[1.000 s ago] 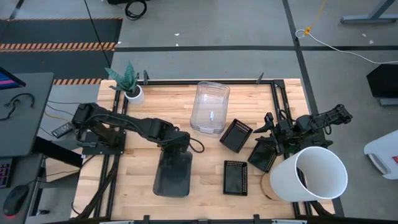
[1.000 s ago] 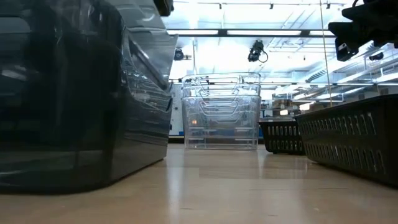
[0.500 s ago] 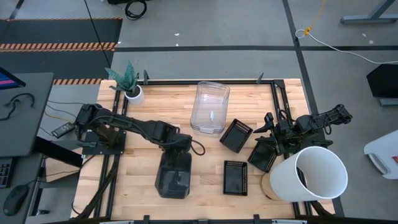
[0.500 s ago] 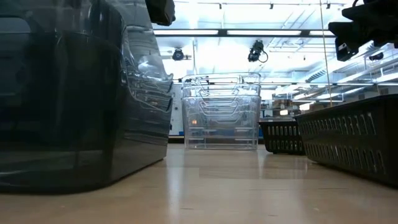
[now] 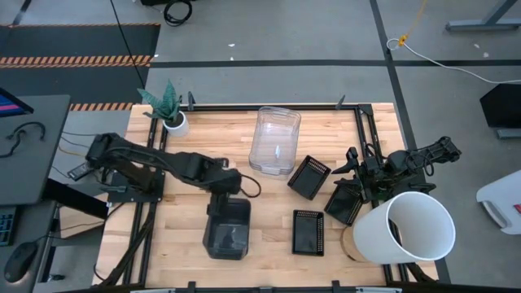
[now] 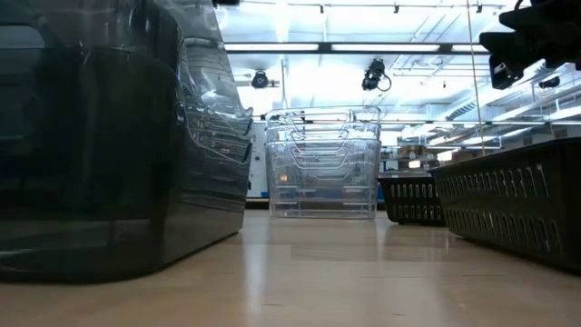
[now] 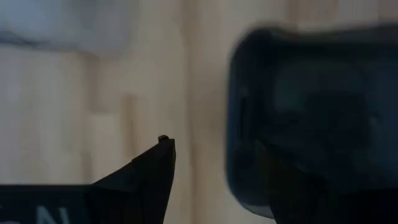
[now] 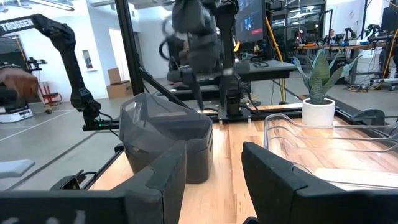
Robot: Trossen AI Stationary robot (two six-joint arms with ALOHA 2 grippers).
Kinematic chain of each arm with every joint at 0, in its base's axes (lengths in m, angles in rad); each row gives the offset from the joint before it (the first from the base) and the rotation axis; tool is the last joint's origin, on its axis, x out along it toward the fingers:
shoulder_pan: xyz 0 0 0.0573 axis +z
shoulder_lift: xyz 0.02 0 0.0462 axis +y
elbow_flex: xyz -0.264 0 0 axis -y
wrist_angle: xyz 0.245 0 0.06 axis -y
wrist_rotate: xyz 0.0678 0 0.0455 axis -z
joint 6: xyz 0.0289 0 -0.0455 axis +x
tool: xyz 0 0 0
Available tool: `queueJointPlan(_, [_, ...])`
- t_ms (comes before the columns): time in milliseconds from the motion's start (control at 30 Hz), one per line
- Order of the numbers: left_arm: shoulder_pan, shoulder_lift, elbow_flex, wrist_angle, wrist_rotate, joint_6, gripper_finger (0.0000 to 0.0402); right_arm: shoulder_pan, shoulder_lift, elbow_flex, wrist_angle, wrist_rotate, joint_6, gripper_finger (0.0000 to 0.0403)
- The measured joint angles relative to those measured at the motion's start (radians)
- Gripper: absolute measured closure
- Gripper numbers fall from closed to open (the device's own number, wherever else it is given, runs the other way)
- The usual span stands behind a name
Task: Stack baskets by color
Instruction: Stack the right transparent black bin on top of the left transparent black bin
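A stack of smoky dark-grey baskets [image 5: 228, 232] stands on the table's near middle; it fills the left of the low view [image 6: 109, 154]. My left gripper [image 5: 220, 198] hangs open just above the stack's far end and holds nothing; one finger [image 7: 152, 174] shows in its wrist view beside the stack [image 7: 311, 124]. The clear baskets [image 5: 274, 140] stand nested at the far middle. Three black mesh baskets [image 5: 308, 177] [image 5: 308, 232] [image 5: 343, 202] lie apart on the right half of the table. My right gripper [image 8: 214, 168] waits open at the right edge.
A large white shade stands upright at the near right corner. A small white plant pot [image 5: 172, 122] stands at the far left. Bare wood lies between the dark-grey stack and the mesh baskets.
My left gripper has opened and let go of the top dark-grey basket, then risen and drawn back a little toward the table's far left. The basket, tilted a second ago, has dropped level into the stack.
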Motion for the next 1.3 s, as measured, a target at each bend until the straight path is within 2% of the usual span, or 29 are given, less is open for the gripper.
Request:
queueJointPlan(67, [-0.02, -0.03, 0.002, 0.018, -0.057, -0.002, 0.0178, 0.0, 0.0, 0.0, 0.0, 0.0, 0.0, 0.0242])
queueJointPlan(233, [-0.082, -0.072, 0.001, 0.063, -0.121, -0.021, 0.0181, 0.0, 0.0, 0.0, 0.0, 0.0, 0.0, 0.0242])
queueJointPlan(400, [-0.159, -0.095, 0.001, 0.083, -0.216, -0.033, 0.0201, 0.0, 0.0, 0.0, 0.0, 0.0, 0.0, 0.0242])
queueJointPlan(600, [-0.189, -0.099, -0.021, 0.105, -0.286, -0.066, 0.0229, 0.0, 0.0, 0.0, 0.0, 0.0, 0.0, 0.0242])
queueJointPlan(800, [-0.183, -0.099, -0.097, 0.135, -0.216, -0.119, 0.0252, 0.0, 0.0, 0.0, 0.0, 0.0, 0.0, 0.0242])
queueJointPlan(1067, [-0.257, -0.107, 0.009, 0.147, -0.082, -0.284, 0.0266, 0.0, 0.0, 0.0, 0.0, 0.0, 0.0, 0.0242])
queueJointPlan(1167, [-0.292, -0.105, 0.052, 0.166, -0.077, -0.372, 0.0259, 0.0, 0.0, 0.0, 0.0, 0.0, 0.0, 0.0242])
queueJointPlan(1300, [-0.326, -0.059, 0.069, 0.18, -0.028, -0.476, 0.0228, 0.0, 0.0, 0.0, 0.0, 0.0, 0.0, 0.0242])
